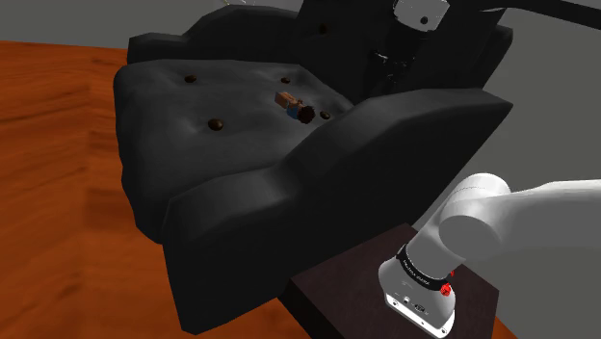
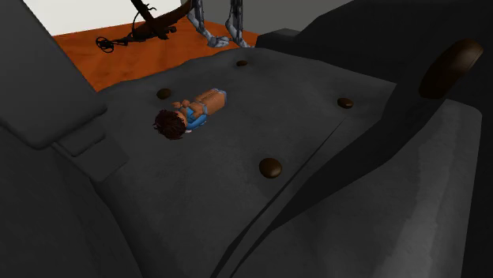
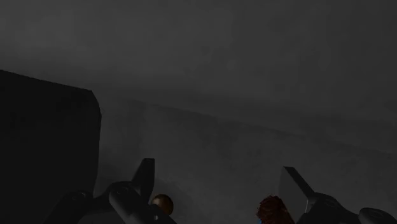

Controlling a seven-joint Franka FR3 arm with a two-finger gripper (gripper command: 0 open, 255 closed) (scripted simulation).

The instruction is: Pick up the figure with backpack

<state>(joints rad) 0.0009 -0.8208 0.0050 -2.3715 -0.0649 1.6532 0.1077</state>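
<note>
So, the gripper (image 3: 219, 167) is hanging w/ its fingers (image 3: 146, 175) standing apart, clamping nothing. That makes sense, since it isn't down on the target yet.

In the wrist view the figure (image 3: 275, 211) is showing its brown hair just beside one finger, and a round button (image 3: 163, 203) is sitting just beside the other. The hand is looking along the padding, prob. lining up over the toy rather than closing.

The figure (image 2: 190, 113) is lying flat on the dark seat cushion (image 2: 316, 142), head toward the second exterior view's left. It's approx. mid-seat, among the tufts but touching none of them.

In the shoulder view the figure (image 1: 294, 105) is resting toward the seat's far right, near the armrest (image 1: 405, 125), which is bulking up on the near side. Approach from above is likely cleaner than from the side.

Since it's lying low on soft padding, the jaws are prob. needing to straddle the torso, not the head.
</note>
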